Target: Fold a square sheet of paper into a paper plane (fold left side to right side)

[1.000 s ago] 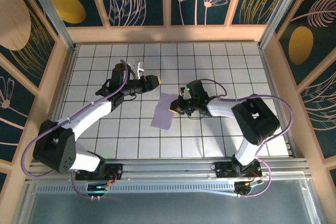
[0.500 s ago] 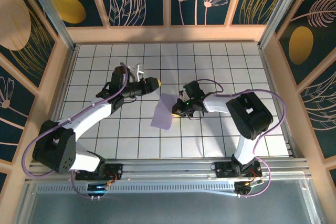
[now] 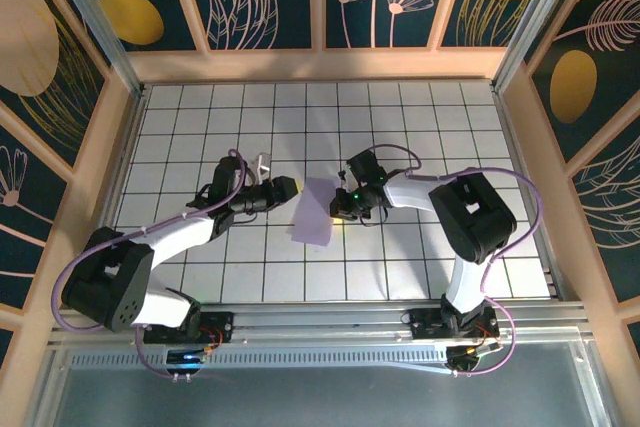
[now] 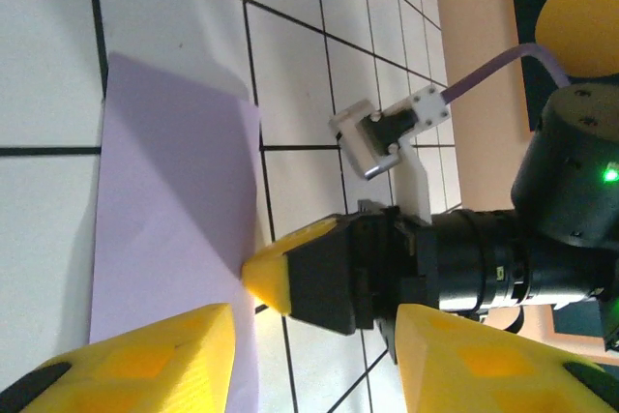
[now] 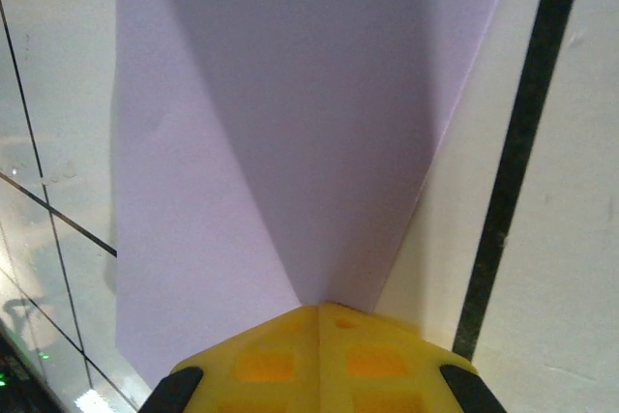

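The lavender sheet of paper (image 3: 312,213) lies on the white grid tiles, with a darker triangular area across it (image 5: 290,123). My right gripper (image 3: 336,209) is shut, and its joined yellow tip (image 5: 324,321) touches the paper's right edge; I cannot tell whether any paper is pinched. In the left wrist view the paper (image 4: 174,210) fills the left side and that same right gripper tip (image 4: 266,278) rests at its edge. My left gripper (image 3: 291,187) is open, close to the paper's upper left edge, with nothing between its fingers (image 4: 145,355).
The grid-tiled floor (image 3: 420,127) is boxed in by wooden rails and patterned walls (image 3: 320,62). The right arm's elbow (image 3: 475,212) sits right of the paper. A white camera block (image 4: 387,132) with a purple cable rides on the right wrist.
My left gripper has moved toward the near side and closer to the paper's left edge. The right gripper stays at the paper's right edge, its forearm shifted slightly.
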Available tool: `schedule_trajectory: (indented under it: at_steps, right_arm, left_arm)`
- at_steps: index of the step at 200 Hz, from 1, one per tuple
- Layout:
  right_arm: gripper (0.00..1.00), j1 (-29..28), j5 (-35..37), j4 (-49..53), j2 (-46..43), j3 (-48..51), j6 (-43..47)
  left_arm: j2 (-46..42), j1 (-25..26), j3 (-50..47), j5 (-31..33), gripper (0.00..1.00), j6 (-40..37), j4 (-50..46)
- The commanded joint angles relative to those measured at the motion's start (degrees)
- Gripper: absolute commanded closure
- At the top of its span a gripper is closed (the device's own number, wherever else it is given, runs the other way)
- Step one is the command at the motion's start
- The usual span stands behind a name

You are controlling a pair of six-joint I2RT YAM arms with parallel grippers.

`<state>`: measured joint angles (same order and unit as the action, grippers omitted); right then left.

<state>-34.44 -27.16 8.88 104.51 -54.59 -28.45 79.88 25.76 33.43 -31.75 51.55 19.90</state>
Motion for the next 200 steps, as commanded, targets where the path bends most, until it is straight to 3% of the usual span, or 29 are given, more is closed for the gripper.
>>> schedule_trajectory:
  at_steps: [1,96,200]
  right_arm:
    - [0.99,2.1,4.6,6.7,2.1,-1.3,7.8]
    - [1.00,5.2,7.5,11.7,4.2,-3.2,23.6]
    - [1.00,5.1,6.0,13.0,3.6,-5.1,29.7]
  left_arm:
    - [1.4,-0.5,-0.7,-2.1,0.53,1.6,5.2]
    - [16.8,1.9,1.5,-5.1,0.56,1.9,7.5]
    - [22.8,4.3,9.1,-1.4,0.55,-2.7,-4.6]
